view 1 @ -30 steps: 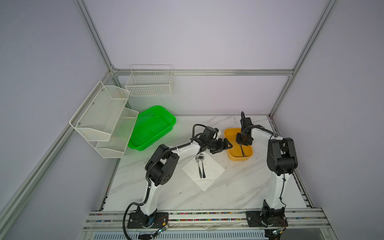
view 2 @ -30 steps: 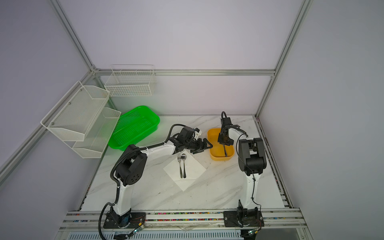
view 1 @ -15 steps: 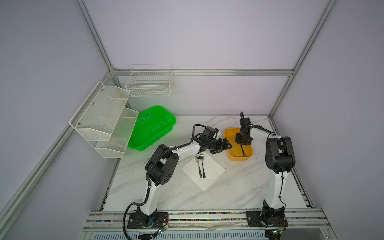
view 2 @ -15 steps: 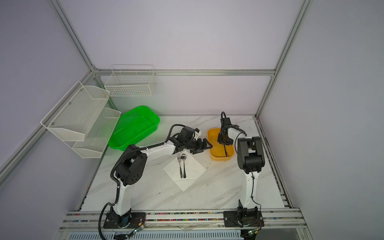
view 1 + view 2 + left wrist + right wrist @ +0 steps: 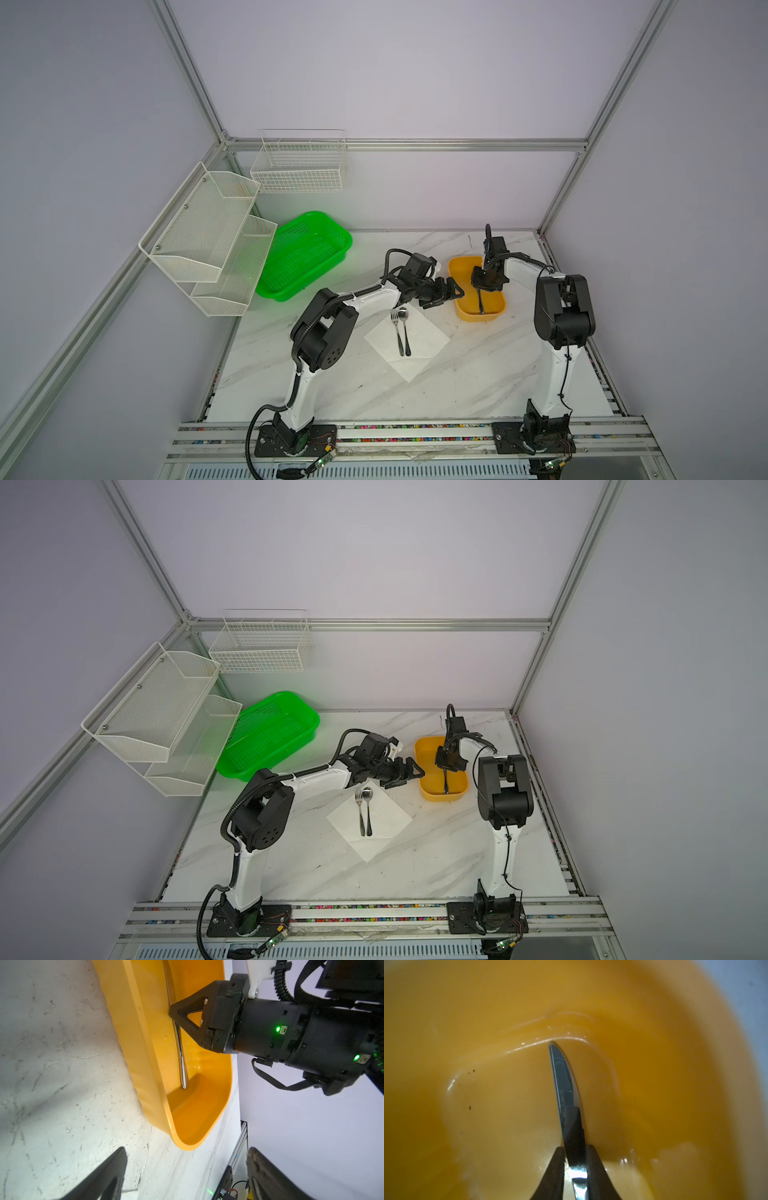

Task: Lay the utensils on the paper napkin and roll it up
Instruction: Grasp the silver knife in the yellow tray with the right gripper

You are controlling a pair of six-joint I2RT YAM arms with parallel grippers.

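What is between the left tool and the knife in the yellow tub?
In the left wrist view, only bare marble table and the wall of the yellow tub lie between the open left tool and the knife.

right end effector (image 5: 575, 1148) closing tighter on knife (image 5: 563, 1076) (inside yellow tub (image 5: 467, 1022))

Both the left arm (image 5: 305, 386) and right arm (image 5: 555, 374) wear white shells between bulky black joint housings, each bolted to a black base plate (image 5: 328, 432). A ribbed black cable (image 5: 248, 440) loops from the left base toward 8 o'clock. The right gripper (image 5: 174, 1015) carries black, hollow triangular fingers (image 5: 182, 1006) with silver screws (image 5: 206, 1001); green lights (image 5: 277, 1029) glow on its black cylindrical wrist
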